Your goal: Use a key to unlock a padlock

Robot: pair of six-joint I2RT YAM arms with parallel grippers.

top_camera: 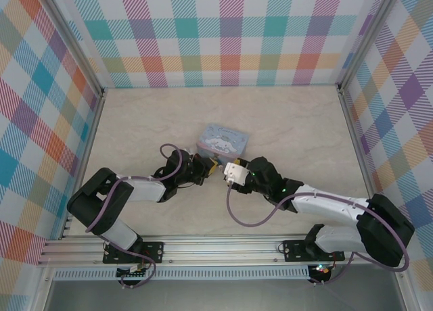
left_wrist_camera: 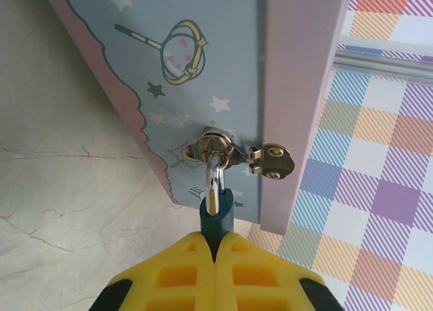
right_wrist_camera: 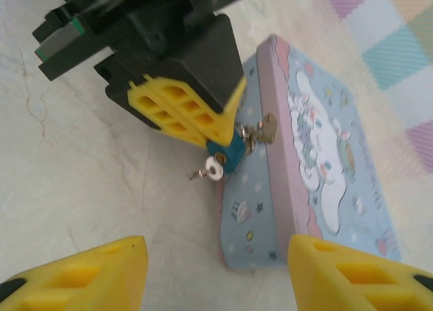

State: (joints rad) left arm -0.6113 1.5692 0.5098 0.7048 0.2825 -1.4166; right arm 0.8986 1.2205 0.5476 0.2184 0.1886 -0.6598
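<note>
Overhead, the two arms meet near the middle of the counter [top_camera: 284,122], just in front of the pale blue cartoon tin [top_camera: 223,136]. The left hand [top_camera: 205,168] and right hand [top_camera: 232,173] face each other at the tin's near side, close together.

From the left wrist, the left hand's yellow fingers [left_wrist_camera: 189,270] are pressed together on the body of the padlock [left_wrist_camera: 218,213]. Its shackle [left_wrist_camera: 214,179] runs up through the brassy hasp [left_wrist_camera: 270,161] on the tin's side wall. The shackle looks seated in the body, so the lock reads as not yet sprung, though the joint is partly hidden.

From the right wrist, the right hand's own fingers [right_wrist_camera: 88,270] stand wide apart with nothing between them, well short of the lock. Ahead, the left hand grips the padlock against the tin, and the key [right_wrist_camera: 213,168] juts from the padlock's lower end with its pale round head outward, apparently lodged in the keyhole.

By my reading, the insertion is done. What remains is for the right hand to take hold of the key head, turn it, and free the shackle from the hasp.
</note>
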